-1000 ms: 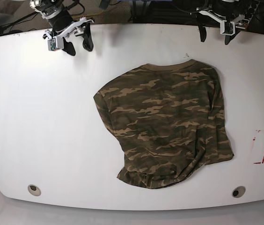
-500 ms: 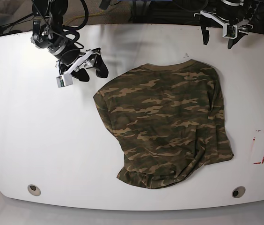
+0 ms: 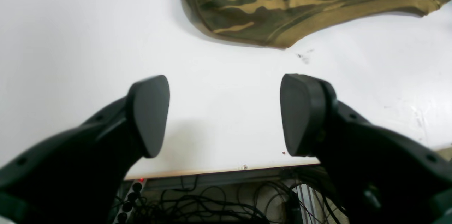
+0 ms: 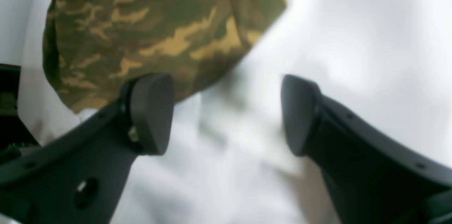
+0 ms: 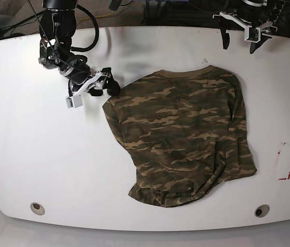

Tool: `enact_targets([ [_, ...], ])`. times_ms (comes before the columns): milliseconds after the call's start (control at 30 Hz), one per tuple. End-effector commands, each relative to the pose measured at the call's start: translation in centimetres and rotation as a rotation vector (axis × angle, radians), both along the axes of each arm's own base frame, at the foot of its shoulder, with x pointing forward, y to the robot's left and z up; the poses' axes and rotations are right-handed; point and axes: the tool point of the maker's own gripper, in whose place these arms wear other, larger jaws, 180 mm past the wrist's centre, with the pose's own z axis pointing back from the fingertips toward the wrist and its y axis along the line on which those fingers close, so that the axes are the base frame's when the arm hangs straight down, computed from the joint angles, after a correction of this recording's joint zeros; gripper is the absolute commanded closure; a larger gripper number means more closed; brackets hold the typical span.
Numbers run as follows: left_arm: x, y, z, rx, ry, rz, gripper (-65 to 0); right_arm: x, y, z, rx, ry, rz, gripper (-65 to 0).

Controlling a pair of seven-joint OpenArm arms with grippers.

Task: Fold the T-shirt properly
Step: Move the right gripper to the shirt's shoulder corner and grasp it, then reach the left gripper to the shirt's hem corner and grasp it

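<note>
One red-marked rectangle (image 5: 287, 161) lies beside the T-shirt (image 5: 183, 136).

1. The shirt (image 5: 181, 136) fills the table's (image 5: 47, 154) centre-right in the base view.
2. Left half and lower edge lie bare.
3. The right gripper (image 5: 103, 86) crowds the shirt's upper-left corner; the left gripper (image 5: 239, 41) hangs upper right.
</note>
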Motion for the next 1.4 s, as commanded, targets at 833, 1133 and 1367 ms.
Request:
enact_targets([
  [833,0.8,0.1,1.0,0.009,-0.046,-0.005,-44.6,3.6,3.8,-1.8,0.028,0.052,0.033,0.0],
  [1133,2.3,0.1,1.7,0.006,-0.092,-0.004,-44.6,1.7,0.6,1.4,-0.092,-0.052,0.084,0.0],
  [1367,4.4,0.0,2.8,0.001,-0.157,-0.002,-44.7,0.0,-2.2,4.2,-0.194,-0.121,0.117,0.0],
])
